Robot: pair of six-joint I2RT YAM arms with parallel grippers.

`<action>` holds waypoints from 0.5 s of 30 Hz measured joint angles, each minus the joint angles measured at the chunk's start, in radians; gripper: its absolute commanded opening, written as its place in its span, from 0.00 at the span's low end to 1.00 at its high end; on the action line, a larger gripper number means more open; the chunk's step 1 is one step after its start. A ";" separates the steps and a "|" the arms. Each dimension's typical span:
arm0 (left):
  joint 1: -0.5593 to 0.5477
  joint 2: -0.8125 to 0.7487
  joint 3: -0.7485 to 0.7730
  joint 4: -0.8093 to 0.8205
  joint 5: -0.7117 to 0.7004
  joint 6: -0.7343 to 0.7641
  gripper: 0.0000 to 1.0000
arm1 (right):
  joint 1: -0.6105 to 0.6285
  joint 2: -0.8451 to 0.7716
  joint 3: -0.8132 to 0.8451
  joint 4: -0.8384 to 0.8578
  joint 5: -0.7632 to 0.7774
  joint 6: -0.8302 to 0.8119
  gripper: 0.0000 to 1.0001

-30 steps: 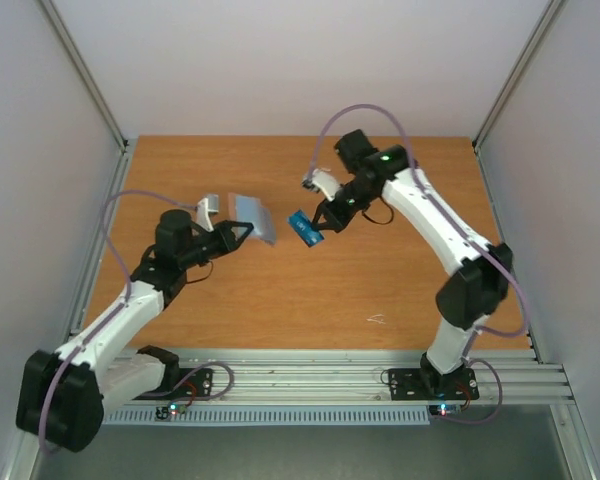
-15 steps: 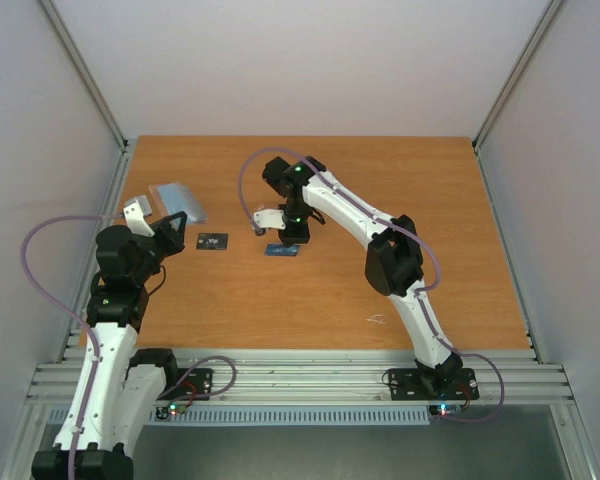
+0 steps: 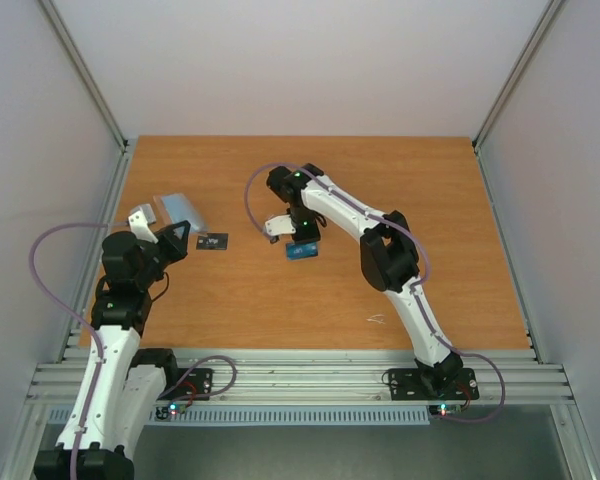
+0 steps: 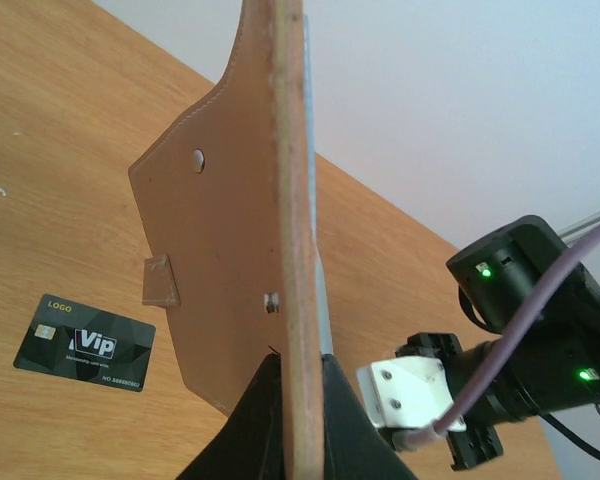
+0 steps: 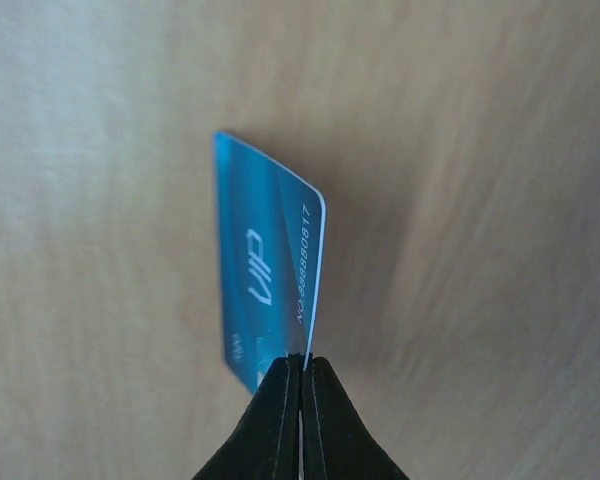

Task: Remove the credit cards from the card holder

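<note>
The orange-brown wooden table (image 3: pixel 400 190) carries the work. Your left gripper (image 4: pixel 296 420) is clamped on one edge of the taupe leather folding card holder (image 4: pixel 230 230), which is raised over the left side of the table. Your right gripper (image 5: pixel 302 375) pinches one short edge of the bright blue rectangular card (image 5: pixel 265 280) over the table centre, jaws almost together. The dark grey-black card (image 4: pixel 85 345) lies flat on the table between the two grippers, printed face up.
</note>
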State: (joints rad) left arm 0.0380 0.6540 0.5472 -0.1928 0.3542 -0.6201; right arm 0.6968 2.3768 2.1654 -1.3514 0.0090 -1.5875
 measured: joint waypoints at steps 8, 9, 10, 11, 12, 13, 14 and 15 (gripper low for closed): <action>0.000 0.002 0.000 0.002 0.009 -0.002 0.00 | -0.043 0.066 0.039 0.058 0.017 -0.010 0.01; 0.000 0.003 0.000 0.002 0.010 -0.004 0.00 | -0.047 0.076 0.047 0.062 0.017 -0.009 0.01; 0.000 0.004 0.000 0.002 0.012 -0.005 0.00 | -0.049 0.082 0.053 0.063 0.018 -0.008 0.01; 0.000 0.005 0.000 0.002 0.014 -0.005 0.00 | -0.051 0.089 0.056 0.068 0.020 -0.006 0.01; 0.000 0.007 0.000 0.002 0.016 -0.005 0.00 | -0.052 0.092 0.056 0.071 0.021 -0.005 0.01; 0.000 0.008 0.000 0.002 0.016 -0.005 0.00 | -0.053 0.093 0.056 0.074 0.022 -0.003 0.01; 0.000 0.008 0.000 0.002 0.017 -0.005 0.00 | -0.055 0.095 0.056 0.079 0.023 -0.002 0.01; 0.000 0.008 0.000 0.002 0.017 -0.005 0.00 | -0.057 0.095 0.057 0.086 0.025 0.000 0.01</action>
State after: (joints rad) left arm 0.0380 0.6617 0.5472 -0.1913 0.3714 -0.6247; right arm 0.6399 2.4718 2.2223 -1.2655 0.0338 -1.5879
